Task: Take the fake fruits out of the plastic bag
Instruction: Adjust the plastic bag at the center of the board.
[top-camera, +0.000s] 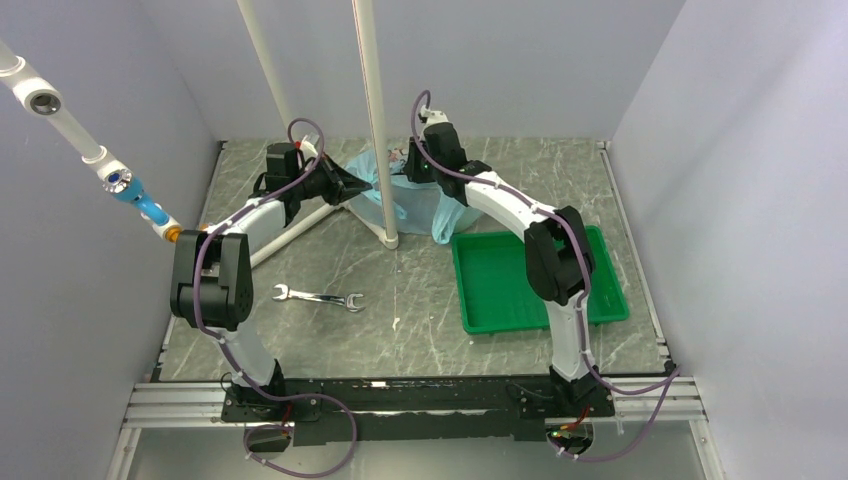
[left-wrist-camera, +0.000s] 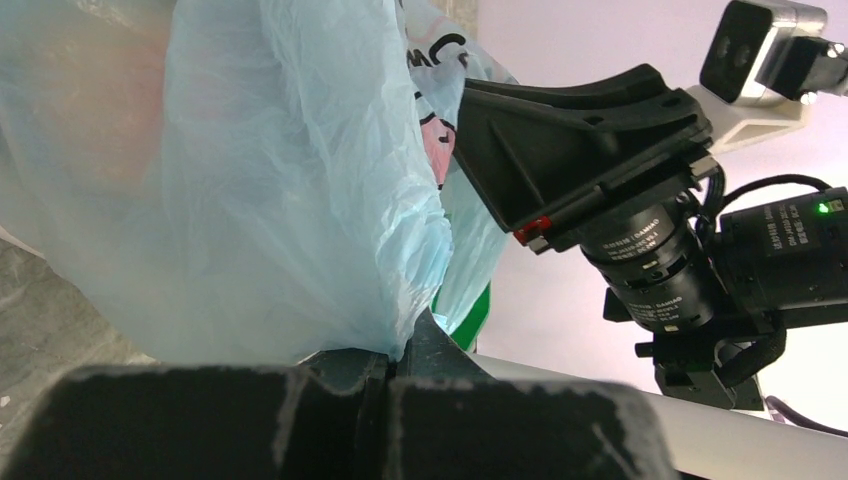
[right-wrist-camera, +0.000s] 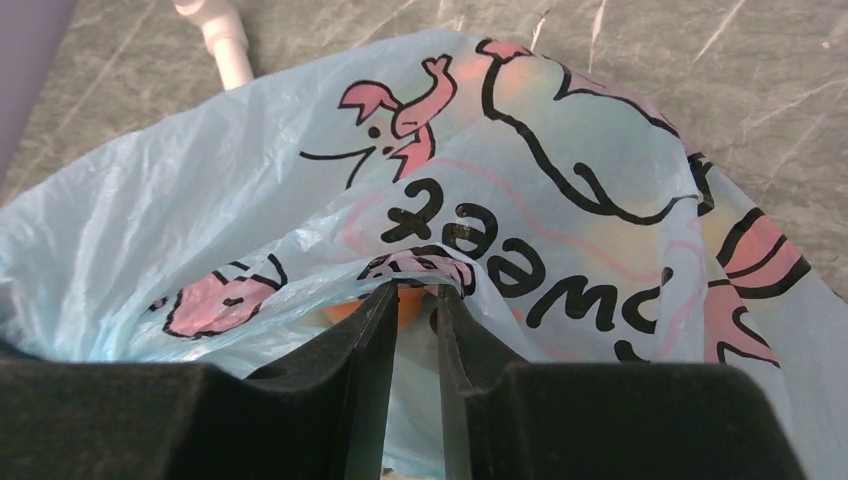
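The right gripper fills the foreground of its own wrist view. Its two black fingers are parted by a narrow slit, with their tips tucked under a printed fold of the plastic bag; whether they pinch any film cannot be told. Just behind those tips a patch of orange shows through the film, one of the fake fruits, while the rest are hidden inside the crinkled blue plastic. The left gripper has its fingers pressed together with no gap, and the bag's lower edge runs down into the seam between them, so it is clamped on the film. From above, the bag sits at the far middle of the grey marbled table, beside a white pole, with the left gripper at its left edge and the right one over its top. A green tray lies just beside the bag on the right, and a wrench lies nearer the arms' bases, well apart from the bag
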